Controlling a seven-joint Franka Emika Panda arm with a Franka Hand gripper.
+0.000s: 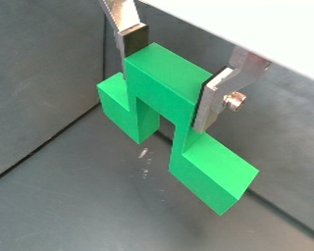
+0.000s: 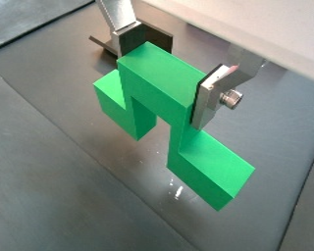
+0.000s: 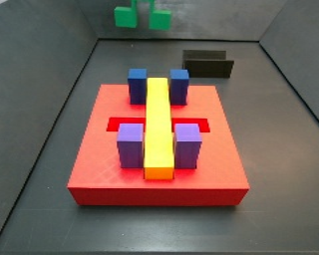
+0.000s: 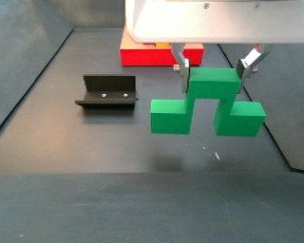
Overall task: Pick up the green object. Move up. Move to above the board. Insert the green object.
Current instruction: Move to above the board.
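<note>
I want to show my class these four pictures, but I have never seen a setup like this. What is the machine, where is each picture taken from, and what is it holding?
This is a robot arm with a two-finger gripper. Two pictures come from cameras on its wrist, looking down past the silver fingers. Two come from cameras fixed beside the table. The gripper hangs above the dark floor, shut on the green object, an arch-like block clamped by its raised middle. It casts a shadow below, so it is lifted. On the floor lie the red board, carrying blue blocks, purple blocks and a yellow bar, and a dark fixture.
</note>
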